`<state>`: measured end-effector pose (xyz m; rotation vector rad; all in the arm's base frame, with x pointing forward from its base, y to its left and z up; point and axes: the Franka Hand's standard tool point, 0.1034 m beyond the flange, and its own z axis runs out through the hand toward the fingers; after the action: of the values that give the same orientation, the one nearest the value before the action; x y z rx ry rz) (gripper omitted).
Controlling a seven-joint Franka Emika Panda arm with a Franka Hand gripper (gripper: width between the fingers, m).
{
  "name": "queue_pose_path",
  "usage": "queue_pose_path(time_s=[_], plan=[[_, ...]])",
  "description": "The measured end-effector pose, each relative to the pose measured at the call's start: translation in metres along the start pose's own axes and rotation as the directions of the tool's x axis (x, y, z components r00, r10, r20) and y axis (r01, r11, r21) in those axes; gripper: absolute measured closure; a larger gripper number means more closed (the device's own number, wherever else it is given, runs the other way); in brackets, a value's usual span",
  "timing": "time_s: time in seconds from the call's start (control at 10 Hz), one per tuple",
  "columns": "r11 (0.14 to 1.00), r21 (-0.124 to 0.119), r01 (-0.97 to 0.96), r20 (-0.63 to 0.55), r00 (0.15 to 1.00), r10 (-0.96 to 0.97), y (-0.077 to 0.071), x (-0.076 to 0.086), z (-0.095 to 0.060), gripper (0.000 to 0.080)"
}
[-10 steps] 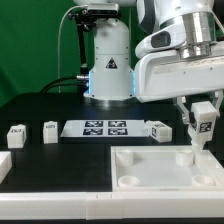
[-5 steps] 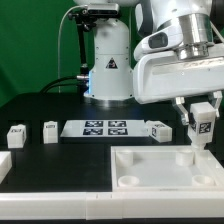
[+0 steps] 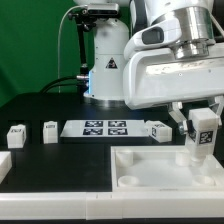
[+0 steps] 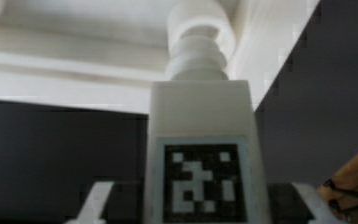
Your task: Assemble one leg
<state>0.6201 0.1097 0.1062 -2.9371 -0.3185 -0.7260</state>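
Note:
My gripper [image 3: 203, 122] is shut on a white leg [image 3: 201, 135] with a black-and-white tag on its face. I hold it upright over the near right corner of the large white square panel [image 3: 160, 170], its lower end just above a round socket there. In the wrist view the leg [image 4: 201, 130] fills the middle, its threaded tip pointing at the panel [image 4: 87, 60], with my fingers [image 4: 94, 203] on either side. Three more legs lie on the table: two at the exterior view's left [image 3: 15, 133] [image 3: 50, 131] and one right of the marker board [image 3: 160, 130].
The marker board [image 3: 104, 128] lies flat on the black table behind the panel. A white part [image 3: 3, 164] shows at the exterior view's left edge. The robot base [image 3: 108, 60] stands at the back.
The gripper has moved towards the camera with the leg, bringing the leg's lower end closer to the panel's corner socket.

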Motion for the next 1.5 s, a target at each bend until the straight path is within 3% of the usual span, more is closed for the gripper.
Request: queue_pose_path(time_s=[0.2, 0.3, 0.4, 0.6, 0.9, 1.5], plan=[[1.0, -0.006, 0.005, -0.032, 0.999, -0.005, 0.001, 0.003, -0.001, 0.0509], [1.0, -0.022, 0.008, -0.102, 0.995, -0.01, 0.004, 0.002, 0.0, 0.0509], [1.0, -0.015, 0.009, -0.073, 0.997, -0.01, 0.002, -0.003, 0.003, 0.0509], [1.0, -0.023, 0.008, -0.135, 0.991, -0.011, 0.001, 0.0, 0.006, 0.0509], [1.0, -0.014, 0.016, -0.122, 0.992, -0.017, -0.007, -0.001, 0.009, 0.0509], [1.0, -0.013, 0.012, -0.1, 0.995, -0.013, -0.005, -0.018, 0.025, 0.0509]])
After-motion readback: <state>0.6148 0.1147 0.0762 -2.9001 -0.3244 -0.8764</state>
